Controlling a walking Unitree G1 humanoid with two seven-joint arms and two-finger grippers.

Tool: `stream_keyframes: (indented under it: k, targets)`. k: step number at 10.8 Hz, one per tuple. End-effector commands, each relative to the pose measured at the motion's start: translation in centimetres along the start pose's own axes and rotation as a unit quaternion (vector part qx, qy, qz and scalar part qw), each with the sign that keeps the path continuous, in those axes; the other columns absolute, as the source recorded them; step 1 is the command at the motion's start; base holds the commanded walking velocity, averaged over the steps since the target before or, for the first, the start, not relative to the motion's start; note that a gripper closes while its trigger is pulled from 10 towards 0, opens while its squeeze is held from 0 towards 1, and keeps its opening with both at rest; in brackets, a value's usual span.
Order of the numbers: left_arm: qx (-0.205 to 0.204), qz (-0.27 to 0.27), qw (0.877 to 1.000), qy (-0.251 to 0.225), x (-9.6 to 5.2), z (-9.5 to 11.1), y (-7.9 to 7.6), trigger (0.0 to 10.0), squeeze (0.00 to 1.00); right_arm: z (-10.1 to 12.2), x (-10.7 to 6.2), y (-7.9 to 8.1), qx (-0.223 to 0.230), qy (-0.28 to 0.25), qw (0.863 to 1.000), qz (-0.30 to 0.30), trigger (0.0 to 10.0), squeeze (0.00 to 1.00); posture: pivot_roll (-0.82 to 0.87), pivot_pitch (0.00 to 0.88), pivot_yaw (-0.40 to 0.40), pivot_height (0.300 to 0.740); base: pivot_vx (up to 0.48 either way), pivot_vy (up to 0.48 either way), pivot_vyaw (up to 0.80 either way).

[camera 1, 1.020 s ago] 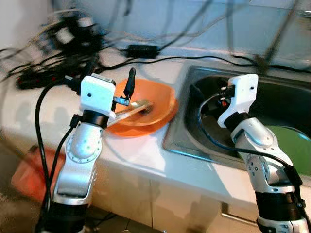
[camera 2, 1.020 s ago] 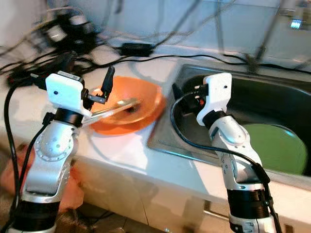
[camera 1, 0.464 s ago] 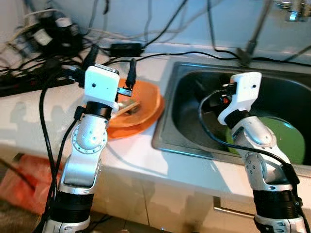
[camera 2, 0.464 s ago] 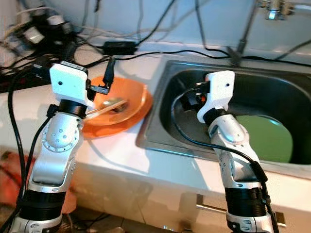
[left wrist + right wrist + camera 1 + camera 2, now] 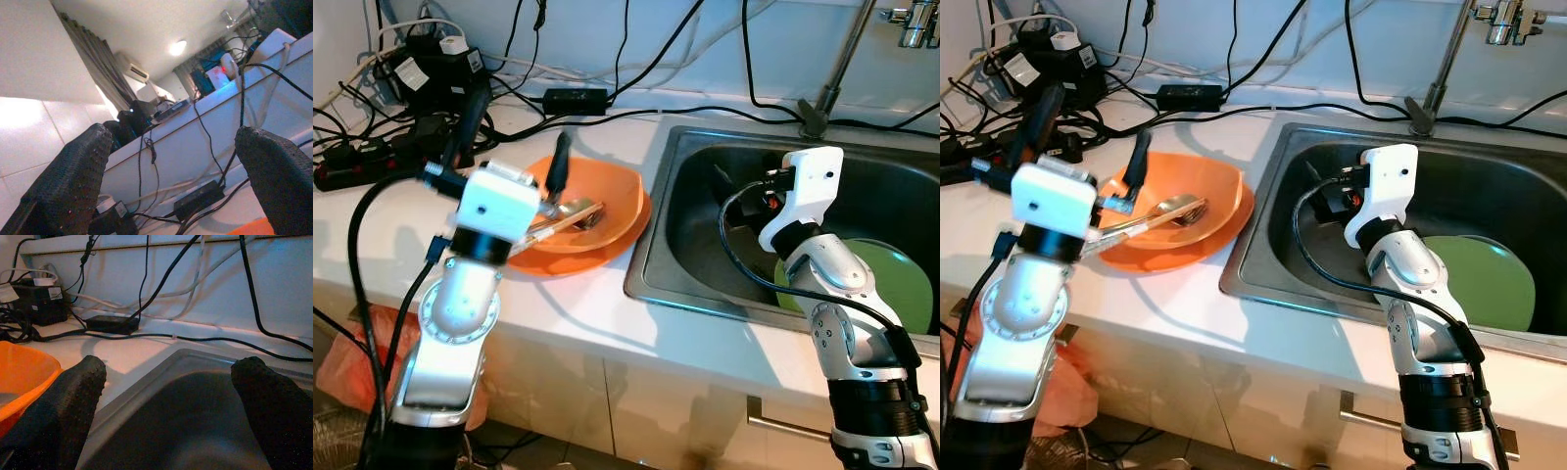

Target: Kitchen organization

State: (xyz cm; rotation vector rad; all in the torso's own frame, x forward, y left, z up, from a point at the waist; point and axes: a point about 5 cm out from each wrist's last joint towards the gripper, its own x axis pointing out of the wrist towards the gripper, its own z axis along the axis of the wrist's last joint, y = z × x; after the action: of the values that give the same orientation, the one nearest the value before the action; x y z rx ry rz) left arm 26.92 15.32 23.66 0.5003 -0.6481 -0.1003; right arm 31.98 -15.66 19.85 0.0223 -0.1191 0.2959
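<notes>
An orange bowl (image 5: pixel 612 191) sits on an orange plate (image 5: pixel 592 258) on the white counter, left of the sink. A metal spoon (image 5: pixel 576 209) and a thin utensil handle lie in the bowl. A green plate (image 5: pixel 901 284) rests in the sink's right part. My left gripper (image 5: pixel 522 116) is open above the bowl's left rim, tilted up toward the wall, with nothing between its fingers (image 5: pixel 73 181). Over the sink's left part, my right gripper (image 5: pixel 744 171) is open and holds nothing; its fingers (image 5: pixel 73 391) frame the sink's back corner.
The steel sink (image 5: pixel 651 266) takes up the right side, with a faucet (image 5: pixel 837 69) behind it. Power strips, adapters and black cables (image 5: pixel 421 69) crowd the counter's back left. An orange bag (image 5: pixel 352 352) lies on the floor below.
The camera has swung and the blur is gone. My left arm has barely moved, and its gripper now tilts up off the bowl. The right arm keeps its pose.
</notes>
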Motion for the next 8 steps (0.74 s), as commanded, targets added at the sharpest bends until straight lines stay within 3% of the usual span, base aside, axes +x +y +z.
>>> stream_keyframes:
  k: [1,4,8]
  targets:
    - [0.013,0.012,1.0,0.004,-0.4,0.2,0.6,10.0,0.0,0.7,0.4,-0.1,-0.006,-0.011,1.0,0.005,10.0,0.0,0.11,0.021,0.012,0.74,0.0,0.0,0.0]
    - [0.038,0.012,0.999,0.025,-2.5,-0.4,1.6,10.0,0.0,0.6,0.8,-0.2,-0.005,-0.009,1.0,0.013,10.0,0.0,0.13,0.021,-0.007,0.74,0.0,0.0,0.0]
    - [-0.014,0.039,0.998,0.048,0.2,-1.1,0.8,10.0,0.0,0.7,1.6,0.6,0.004,-0.019,1.0,0.024,10.0,0.0,0.14,0.0,0.011,0.74,0.0,0.0,0.0]
